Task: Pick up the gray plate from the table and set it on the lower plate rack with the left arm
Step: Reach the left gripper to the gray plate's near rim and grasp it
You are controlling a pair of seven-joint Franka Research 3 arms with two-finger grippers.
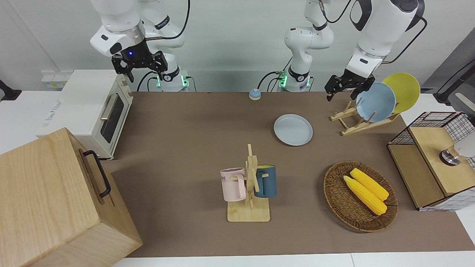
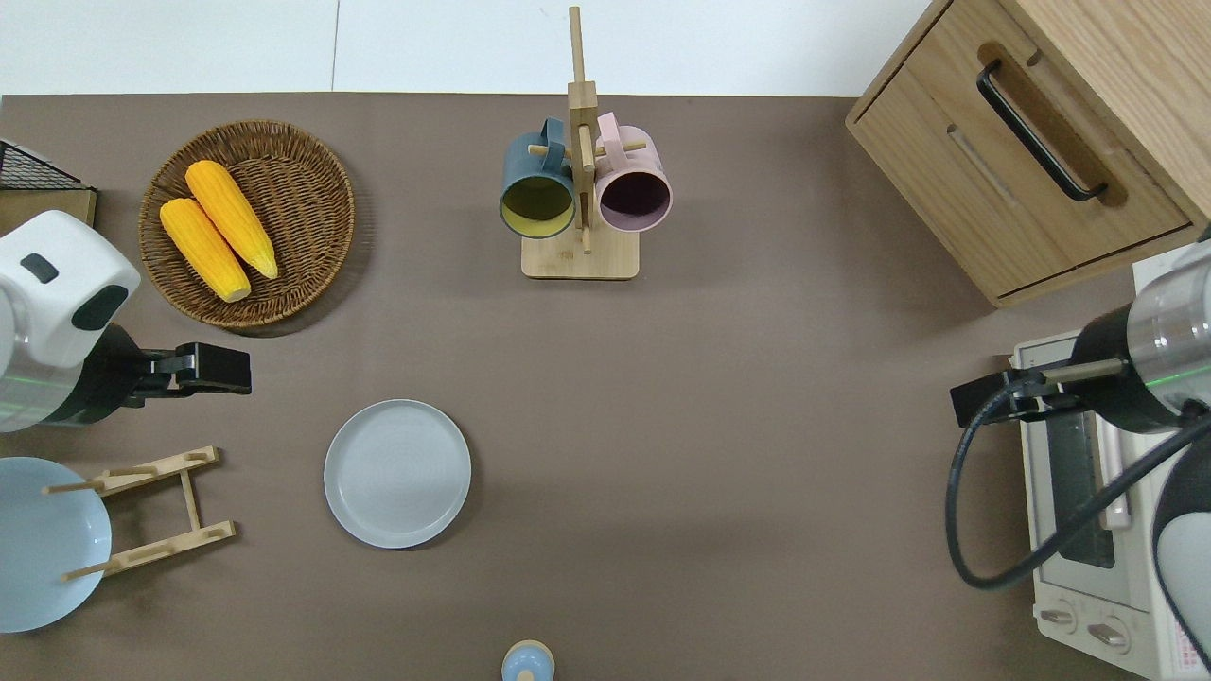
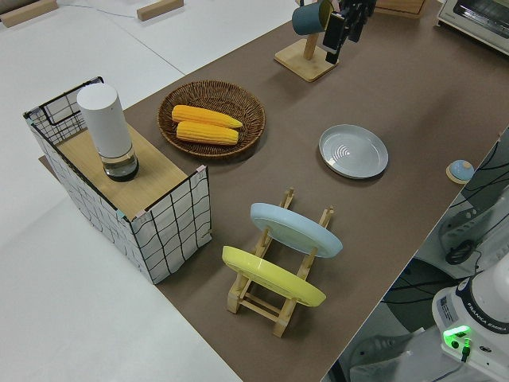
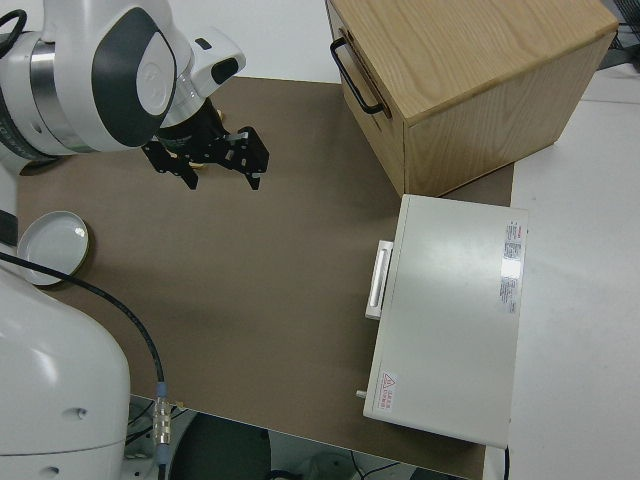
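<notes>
Front view: the round pale gray plate [image 1: 293, 129] lies flat on the brown desk [image 1: 185, 148], beside the slanted light-wood plate rack [image 1: 362, 118] holding a light blue plate [image 1: 375, 102] and a yellow plate [image 1: 402, 91]. The left pincer [image 1: 345, 88] hangs empty, fingers spread.

Overhead view: the left pincer [image 2: 213, 369] is over bare desk between the woven basket [image 2: 312, 189] and the rack. The right arm is parked, its pincer [image 1: 139, 65] spread.

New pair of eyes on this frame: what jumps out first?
Probably the two bright yellow corn cobs in the round wicker basket, toward the left arm's end of the table. Next, the round pale gray plate lying flat and alone on the plain brown tabletop, beside the slanted light-wood plate rack holding a light blue plate and a yellow plate. The left gripper hangs over bare tabletop between basket and rack.
</notes>
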